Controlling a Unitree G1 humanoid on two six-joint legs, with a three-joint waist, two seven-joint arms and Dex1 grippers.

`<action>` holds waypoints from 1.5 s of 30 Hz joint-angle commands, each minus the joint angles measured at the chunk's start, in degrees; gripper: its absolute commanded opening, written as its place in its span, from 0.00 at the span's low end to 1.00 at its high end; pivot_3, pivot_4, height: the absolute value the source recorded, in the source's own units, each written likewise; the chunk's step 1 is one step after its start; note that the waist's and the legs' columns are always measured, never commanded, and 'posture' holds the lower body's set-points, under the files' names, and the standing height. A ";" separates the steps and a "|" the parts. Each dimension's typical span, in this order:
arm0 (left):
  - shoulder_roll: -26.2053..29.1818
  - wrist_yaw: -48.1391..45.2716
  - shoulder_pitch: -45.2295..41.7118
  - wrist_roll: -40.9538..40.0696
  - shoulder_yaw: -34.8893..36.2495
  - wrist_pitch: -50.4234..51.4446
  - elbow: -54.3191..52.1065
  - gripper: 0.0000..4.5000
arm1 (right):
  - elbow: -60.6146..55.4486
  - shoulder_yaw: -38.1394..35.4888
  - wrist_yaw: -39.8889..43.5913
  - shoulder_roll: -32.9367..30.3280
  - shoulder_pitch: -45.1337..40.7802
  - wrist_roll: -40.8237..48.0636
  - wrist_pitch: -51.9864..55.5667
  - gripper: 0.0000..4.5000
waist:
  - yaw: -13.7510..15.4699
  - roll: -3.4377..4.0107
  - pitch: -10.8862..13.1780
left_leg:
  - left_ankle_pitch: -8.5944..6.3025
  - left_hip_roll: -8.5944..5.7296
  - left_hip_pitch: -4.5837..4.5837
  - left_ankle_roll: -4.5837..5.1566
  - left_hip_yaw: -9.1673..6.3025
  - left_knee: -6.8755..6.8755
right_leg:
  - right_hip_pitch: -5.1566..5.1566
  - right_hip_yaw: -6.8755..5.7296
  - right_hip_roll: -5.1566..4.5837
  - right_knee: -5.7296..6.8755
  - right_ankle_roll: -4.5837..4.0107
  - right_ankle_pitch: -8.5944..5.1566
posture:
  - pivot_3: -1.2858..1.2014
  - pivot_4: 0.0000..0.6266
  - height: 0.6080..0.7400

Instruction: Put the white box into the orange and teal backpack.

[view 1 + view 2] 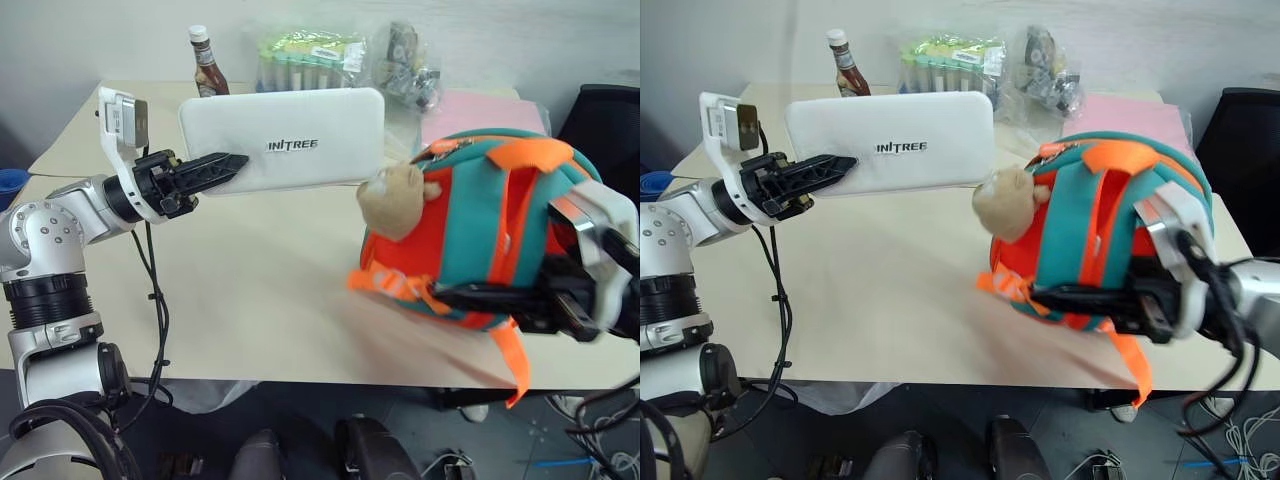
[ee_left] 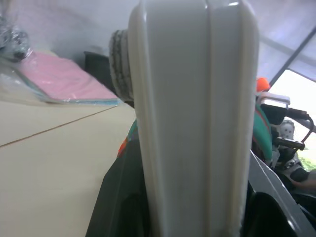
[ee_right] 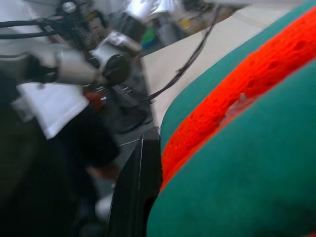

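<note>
My left pincer (image 1: 222,166) sits at the left of the frame, its black fingers closed on the left short edge of the white box (image 1: 290,138), which I hold upright on its long side, clear of the tabletop (image 1: 250,290), its lettered face toward my camera. The box spans the upper middle of the frame, and its right end reaches just beside the tan plush toy (image 1: 395,198).

My right pincer (image 1: 520,300) is at the lower right, closed on the orange and teal backpack (image 1: 480,230) low on its near side. The backpack hangs at the right of the frame with its straps facing me and an orange webbing strap (image 1: 512,362) dangling past the tabletop edge.

Along the upper edge stand a sauce bottle (image 1: 207,64), a pack of bottles (image 1: 308,58), a clear bag (image 1: 405,62) and a pink sheet (image 1: 480,112).
</note>
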 commanded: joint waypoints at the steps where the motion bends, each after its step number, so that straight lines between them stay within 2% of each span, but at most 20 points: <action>1: -0.80 -2.46 -2.83 -1.29 -1.02 -3.69 -1.89 0.31 | -1.26 -3.40 4.64 -2.46 1.92 -0.18 -0.99 0.01 | 0.40 -0.01 0.00 | -0.01 0.00 -0.02 0.02 -0.01 0.05 | 0.00 0.00 0.00 0.01 0.00 0.00 | 0.52 0.24 1.00; 7: -3.11 -4.31 -2.48 0.51 -5.17 -9.09 -4.23 0.31 | 1.88 -1.34 5.18 -2.13 4.66 -6.85 -3.73 0.01 | 0.76 -0.03 0.01 | -0.05 0.00 -0.03 0.08 0.00 0.16 | 0.03 0.00 0.01 0.01 0.01 0.00 | 0.52 0.24 1.00; 12: -2.65 -6.80 -0.52 9.93 -13.31 -20.61 -4.31 0.31 | 3.27 -1.69 6.02 -2.04 6.39 -8.49 -4.17 0.01 | 0.83 -0.04 0.01 | -0.05 0.00 -0.01 0.07 0.00 0.17 | 0.03 0.02 0.01 0.03 0.01 0.00 | 0.52 0.24 1.00; 16: -3.74 -6.61 -3.95 10.70 -12.46 -23.79 0.00 0.31 | 3.59 -4.71 9.19 -3.16 9.84 -8.33 -3.18 0.01 | 1.07 -0.11 0.05 | -0.07 -0.01 -0.03 0.11 0.00 0.24 | 0.06 0.02 0.01 0.03 0.01 0.00 | 0.52 0.24 1.00; 21: -2.38 -9.25 -6.40 11.88 -12.89 -25.49 2.89 0.31 | 2.61 -8.88 11.87 -4.03 13.42 -7.14 -2.29 0.01 | 1.05 -0.13 0.06 | -0.11 -0.01 -0.12 0.18 -0.02 0.28 | 0.05 -0.01 0.00 -0.04 0.03 0.02 | 0.52 0.24 1.00; 27: -2.10 -10.75 -8.96 11.44 -12.29 -25.29 5.25 0.31 | 2.32 -11.14 12.44 -4.49 13.88 -6.09 -1.89 0.01 | 0.92 -0.13 0.07 | -0.11 -0.01 -0.11 0.18 -0.02 0.32 | 0.05 -0.01 0.01 0.03 0.03 0.02 | 0.52 0.24 1.00; 36: -2.77 -13.48 -4.55 14.58 -17.64 -28.33 -0.59 0.31 | 4.20 -7.59 9.90 -3.47 10.83 -8.57 -3.40 0.01 | 0.93 -0.13 0.06 | -0.11 0.00 -0.10 0.18 -0.02 0.34 | 0.05 0.00 0.01 0.04 0.03 0.01 | 0.52 0.24 1.00; 40: -1.96 -15.46 -2.87 20.90 -22.29 -35.72 -0.87 0.31 | 5.10 -5.10 9.52 -3.20 9.42 -10.54 -4.59 0.01 | 1.01 -0.13 0.06 | -0.11 -0.02 -0.10 0.18 -0.02 0.35 | 0.05 0.00 0.00 0.04 0.03 0.02 | 0.52 0.24 1.00; 45: -2.80 -16.61 -3.56 24.50 -24.58 -40.56 0.69 0.31 | 5.53 -3.60 9.55 -3.03 8.57 -11.54 -5.28 0.01 | 0.97 -0.13 0.06 | -0.12 -0.01 -0.10 0.19 -0.02 0.34 | 0.05 0.00 0.01 0.03 0.03 0.02 | 0.52 0.24 1.00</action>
